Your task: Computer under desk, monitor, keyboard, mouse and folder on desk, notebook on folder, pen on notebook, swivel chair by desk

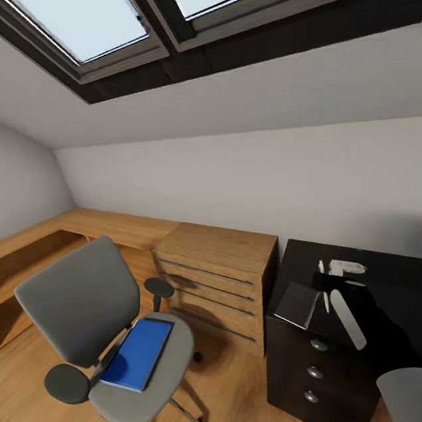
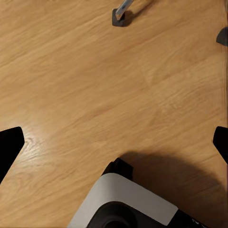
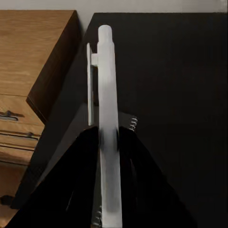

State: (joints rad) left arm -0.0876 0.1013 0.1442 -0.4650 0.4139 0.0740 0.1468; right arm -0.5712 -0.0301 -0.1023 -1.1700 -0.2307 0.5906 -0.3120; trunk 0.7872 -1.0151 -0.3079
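A grey swivel chair (image 1: 83, 303) stands on the wooden floor with a blue folder (image 1: 137, 353) lying on its seat. To its right is the black desk (image 1: 410, 290). A dark spiral notebook (image 1: 298, 304) lies at the desk's left end, and its wire spine (image 3: 133, 124) shows in the right wrist view. My right gripper (image 1: 341, 300) hangs just over the notebook, shut on a white pen (image 3: 108, 109) that sticks out past the fingers. My left gripper (image 2: 115, 142) is open above the bare floor.
A wooden chest of drawers (image 1: 214, 278) stands between chair and desk, with a low wooden bench (image 1: 35, 246) along the left wall. The desk beyond my right gripper is bare. A chair caster (image 2: 121, 16) and my own base (image 2: 123, 204) are near the left gripper.
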